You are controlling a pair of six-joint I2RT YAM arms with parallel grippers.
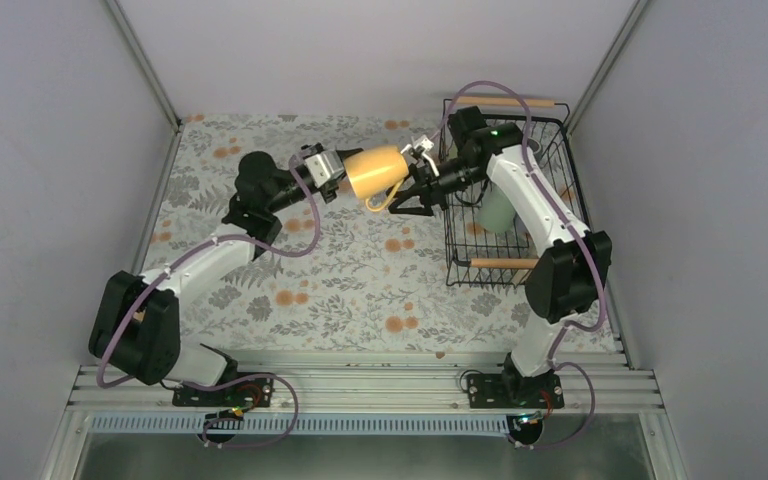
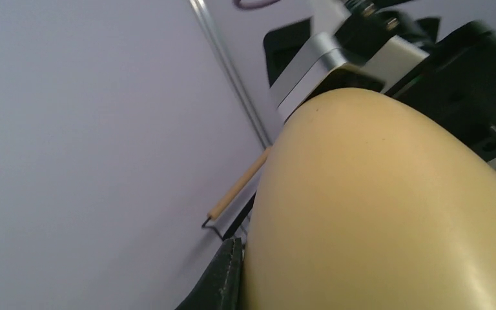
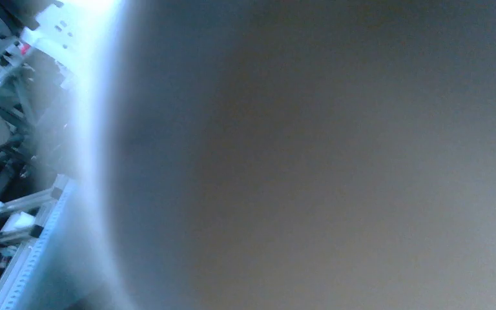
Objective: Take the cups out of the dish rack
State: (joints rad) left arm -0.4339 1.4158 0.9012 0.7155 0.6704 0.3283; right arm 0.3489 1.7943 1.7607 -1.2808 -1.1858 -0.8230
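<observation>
We see the yellow mug [image 1: 380,168] held on its side in the air above the table [image 1: 290,280], just left of the dish rack [image 1: 505,263] at the far right corner. Our left gripper [image 1: 346,172] is clamped on its left end. Our right gripper [image 1: 415,180] straddles the other end, and we cannot tell whether it grips. A mint mug [image 1: 498,212] sits in the rack.

Plain pale grey walls [image 1: 40,150] close in three sides, joined by thin metal corner posts [image 1: 145,62]. A cloth [image 1: 360,290] of grey leaves and orange blooms covers the table, with an aluminium rail [image 1: 360,385] along its near edge.
</observation>
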